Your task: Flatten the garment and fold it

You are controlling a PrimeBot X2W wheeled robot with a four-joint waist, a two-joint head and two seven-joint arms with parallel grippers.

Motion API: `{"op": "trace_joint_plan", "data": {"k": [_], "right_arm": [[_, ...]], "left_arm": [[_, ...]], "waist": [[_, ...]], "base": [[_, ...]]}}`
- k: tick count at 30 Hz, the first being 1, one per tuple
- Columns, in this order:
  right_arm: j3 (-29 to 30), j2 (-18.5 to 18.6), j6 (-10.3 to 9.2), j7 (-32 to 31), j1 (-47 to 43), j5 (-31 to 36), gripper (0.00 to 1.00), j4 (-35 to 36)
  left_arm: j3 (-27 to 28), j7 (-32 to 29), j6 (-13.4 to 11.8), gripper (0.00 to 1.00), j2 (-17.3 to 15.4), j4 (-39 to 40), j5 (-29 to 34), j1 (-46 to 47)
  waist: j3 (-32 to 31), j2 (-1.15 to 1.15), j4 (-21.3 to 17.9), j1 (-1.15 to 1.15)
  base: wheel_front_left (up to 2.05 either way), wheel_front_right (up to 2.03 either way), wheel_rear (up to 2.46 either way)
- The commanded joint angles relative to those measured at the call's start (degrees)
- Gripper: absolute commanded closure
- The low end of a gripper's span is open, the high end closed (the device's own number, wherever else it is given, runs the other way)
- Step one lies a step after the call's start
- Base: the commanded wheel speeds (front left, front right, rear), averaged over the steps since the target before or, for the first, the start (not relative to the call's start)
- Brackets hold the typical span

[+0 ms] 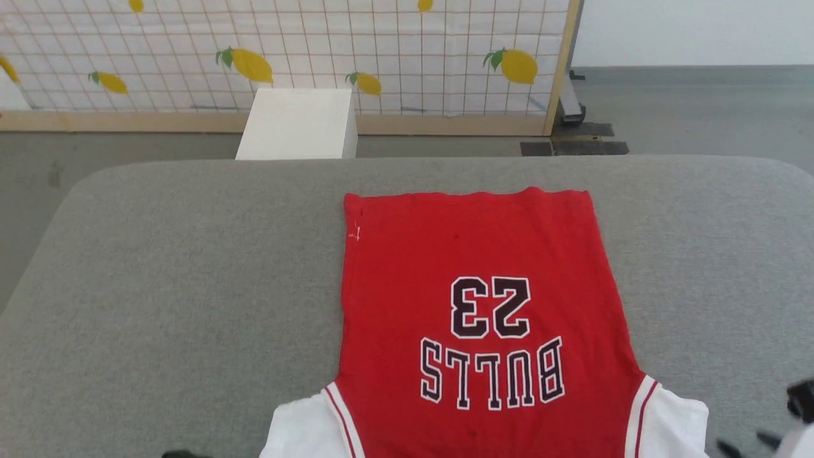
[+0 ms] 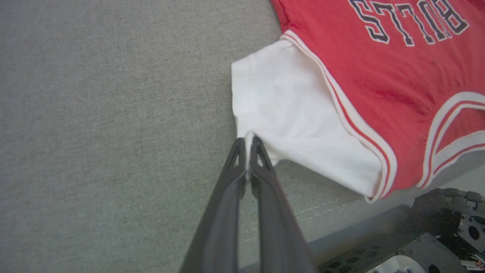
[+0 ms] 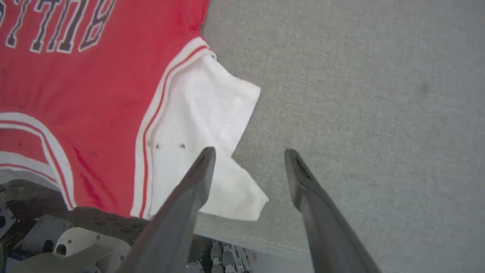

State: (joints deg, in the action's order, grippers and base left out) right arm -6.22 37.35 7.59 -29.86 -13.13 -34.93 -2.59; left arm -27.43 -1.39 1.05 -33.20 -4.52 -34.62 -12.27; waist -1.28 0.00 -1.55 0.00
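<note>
Fabric is pinched at the left. The left gripper (image 2: 247, 141) has its two fingers pressed together on the outer corner of the white left sleeve (image 2: 295, 113), low over the grey tabletop (image 1: 178, 267). The sleeve fans out from that corner towards the red body, so the grip looks meant to draw the sleeve sideways and take out its slack. Next comes the garment (image 1: 470, 254) itself, which lies face up near the middle of the tabletop, a little to the right. Its hem (image 1: 467, 193) is at the far side and the collar end is nearest the robot, where it seems to reach or slightly overhang the near edge. The print (image 1: 489, 343) therefore reads upside down from the head view. The body is already smooth, with only faint creases near the collar, and that suggests flattening is almost done and folding has not begun. Further right, the right sleeve (image 3: 197, 125) is less tidy, with its lower corner turned into a small loose flap. The right gripper (image 3: 250, 152) hangs just above that sleeve's outer edge with its fingers spread wide and nothing between them. One finger (image 3: 199, 170) is over the white cloth and the other over bare tabletop. It straddles the edge, well placed either to close on the flap and pull it straight or to move off. The mismatch between the sides is the main risk, since a pull from the left alone could drag the whole garment off square.
</note>
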Motion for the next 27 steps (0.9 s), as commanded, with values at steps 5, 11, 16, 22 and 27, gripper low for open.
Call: {"op": "trace_joint_plan", "data": {"k": [5, 11, 16, 22, 27], "right_arm": [[3.1, -2.6, -0.1, -5.0, 9.8, -1.7, 0.0, 2.7], [5.6, -5.0, -0.1, -12.0, 24.3, -0.2, 0.0, 0.0], [7.3, -5.9, -0.1, -17.1, 38.7, 4.0, 0.0, -8.4], [9.2, -4.6, -0.1, -20.9, 50.9, 9.9, 0.0, -18.5], [11.2, -3.8, -0.1, -21.8, 56.7, 13.7, 0.0, -24.3]], "left_arm": [[-1.1, -2.0, 0.8, 1.0, 0.7, 5.0, 1.2, 5.2], [-3.2, -4.1, 0.8, 1.0, 2.3, 11.0, 3.3, 9.8], [-4.9, -4.9, 0.7, 1.0, 4.0, 14.8, 5.2, 13.0], [-6.8, -5.2, 0.3, 1.0, 6.4, 18.2, 7.3, 16.1], [-7.8, -5.1, -0.1, 1.0, 7.8, 20.4, 8.4, 17.4]], "waist": [[6.0, 0.0, 4.7, 0.0], [13.3, 0.0, 10.0, 0.0], [20.0, 0.0, 14.3, 0.0], [25.9, 0.0, 18.7, 0.0], [28.9, 0.0, 21.0, 0.0]], "base": [[0.0, 0.0, 0.0], [0.0, 0.0, 0.0], [0.0, 0.0, 0.0], [0.0, 0.0, 0.0], [0.0, 0.0, 0.0]]}}
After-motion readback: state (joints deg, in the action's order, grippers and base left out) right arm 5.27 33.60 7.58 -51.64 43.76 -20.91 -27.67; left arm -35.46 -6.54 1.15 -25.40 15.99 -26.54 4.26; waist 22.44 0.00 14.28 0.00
